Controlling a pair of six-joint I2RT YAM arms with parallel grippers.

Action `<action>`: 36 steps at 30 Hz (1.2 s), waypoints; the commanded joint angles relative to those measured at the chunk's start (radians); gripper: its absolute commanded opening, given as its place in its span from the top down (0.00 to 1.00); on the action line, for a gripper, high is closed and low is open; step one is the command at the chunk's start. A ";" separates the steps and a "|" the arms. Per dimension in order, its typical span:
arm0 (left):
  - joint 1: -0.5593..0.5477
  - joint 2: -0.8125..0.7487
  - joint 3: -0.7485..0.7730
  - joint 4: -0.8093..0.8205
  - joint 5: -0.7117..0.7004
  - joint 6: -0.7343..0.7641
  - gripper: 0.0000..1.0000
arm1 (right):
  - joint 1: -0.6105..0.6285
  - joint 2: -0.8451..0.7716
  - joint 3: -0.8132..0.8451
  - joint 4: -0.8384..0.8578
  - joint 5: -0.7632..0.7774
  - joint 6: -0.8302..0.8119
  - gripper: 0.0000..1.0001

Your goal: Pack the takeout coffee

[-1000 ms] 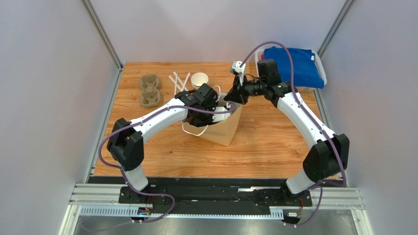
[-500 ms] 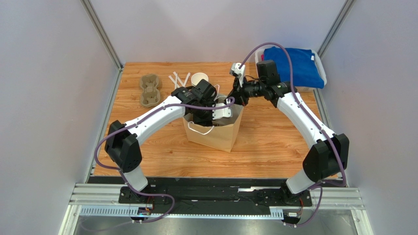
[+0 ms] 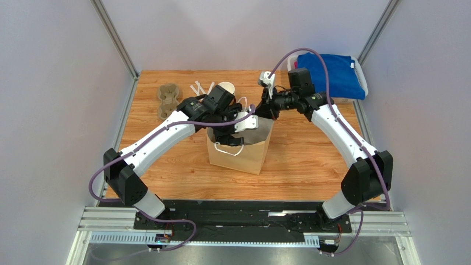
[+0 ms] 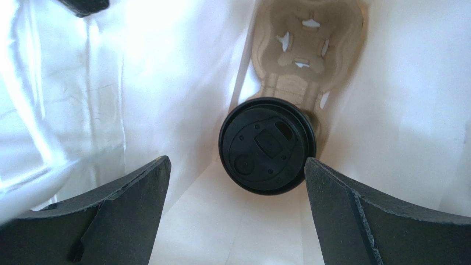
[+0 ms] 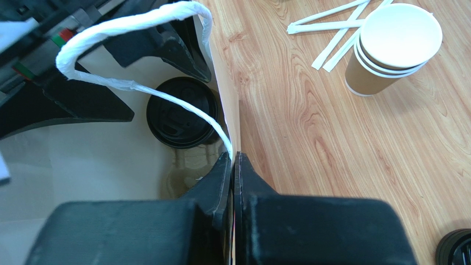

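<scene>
The takeout coffee, a cup with a black lid (image 4: 267,144), stands inside the brown paper bag (image 3: 243,154) on a cardboard cup holder (image 4: 307,49). Only its lid shows, also in the right wrist view (image 5: 179,113). My left gripper (image 4: 236,171) is open and empty above the lid, inside the bag's mouth (image 3: 235,124). My right gripper (image 5: 233,160) is shut on the bag's far rim (image 5: 224,83), beside its white handle (image 5: 127,33), and shows in the top view (image 3: 264,109).
A stack of lidless brown cups (image 5: 392,47) and white stirrers (image 5: 331,25) lie on the wooden table behind the bag. A cardboard cup holder (image 3: 168,100) sits at the back left. A bin with blue cloth (image 3: 330,74) is at the back right. A loose black lid (image 5: 454,248) lies nearby.
The bag has gone from leaning over to standing upright. My left gripper has moved back and up over the bag's mouth. My right gripper has stayed on the rim.
</scene>
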 commanded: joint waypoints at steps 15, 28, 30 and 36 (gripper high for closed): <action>0.042 -0.232 -0.023 0.202 0.059 -0.279 0.01 | -0.017 -0.052 -0.008 0.010 -0.033 -0.010 1.00; 0.156 -0.296 0.053 0.302 0.038 -0.547 0.01 | -0.015 -0.104 -0.029 -0.013 -0.053 -0.018 1.00; 0.228 -0.266 0.106 0.293 0.041 -0.636 0.01 | -0.015 -0.112 -0.032 -0.019 -0.056 -0.015 1.00; 0.385 -0.117 0.190 0.236 -0.021 -0.725 0.12 | -0.014 -0.144 -0.055 -0.045 -0.062 -0.003 1.00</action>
